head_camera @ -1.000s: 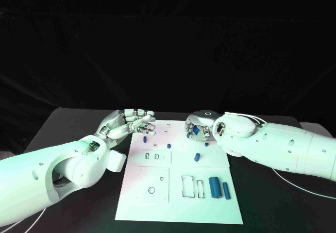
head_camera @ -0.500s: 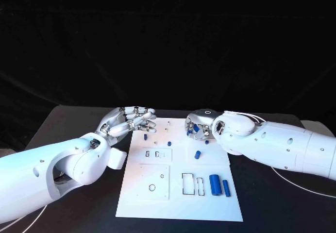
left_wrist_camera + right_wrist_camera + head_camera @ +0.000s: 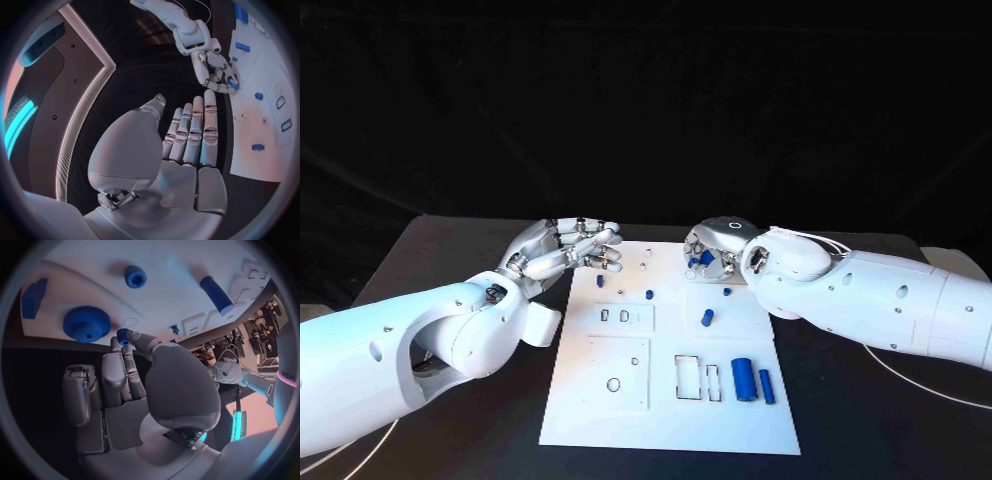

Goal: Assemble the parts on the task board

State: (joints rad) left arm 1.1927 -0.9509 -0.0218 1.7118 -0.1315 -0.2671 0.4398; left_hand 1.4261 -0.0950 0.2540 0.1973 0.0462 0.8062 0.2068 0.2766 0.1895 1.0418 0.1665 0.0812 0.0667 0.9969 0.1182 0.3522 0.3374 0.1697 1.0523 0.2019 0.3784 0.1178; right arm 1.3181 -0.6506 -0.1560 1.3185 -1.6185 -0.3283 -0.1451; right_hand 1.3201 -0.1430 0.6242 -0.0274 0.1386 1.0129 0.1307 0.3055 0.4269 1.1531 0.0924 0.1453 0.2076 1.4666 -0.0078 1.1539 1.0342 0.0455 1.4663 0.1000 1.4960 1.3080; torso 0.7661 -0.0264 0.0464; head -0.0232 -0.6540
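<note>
The white task board lies in the middle of the table. My right hand hovers over the board's far part and pinches a small blue gear between thumb and finger. A larger blue gear sits on the board close to those fingertips. My left hand is raised at the board's far left corner, fingers straight and side by side, thumb apart, holding nothing. The left wrist view also shows the right hand with its blue piece.
On the board lie two small blue pegs, a short blue cylinder, a blue block and a blue rod beside rectangular slots. Black table surrounds the board.
My right hand has moved slightly toward the board's far edge with the small gear. My left hand's fingers have not moved; it stays in place.
</note>
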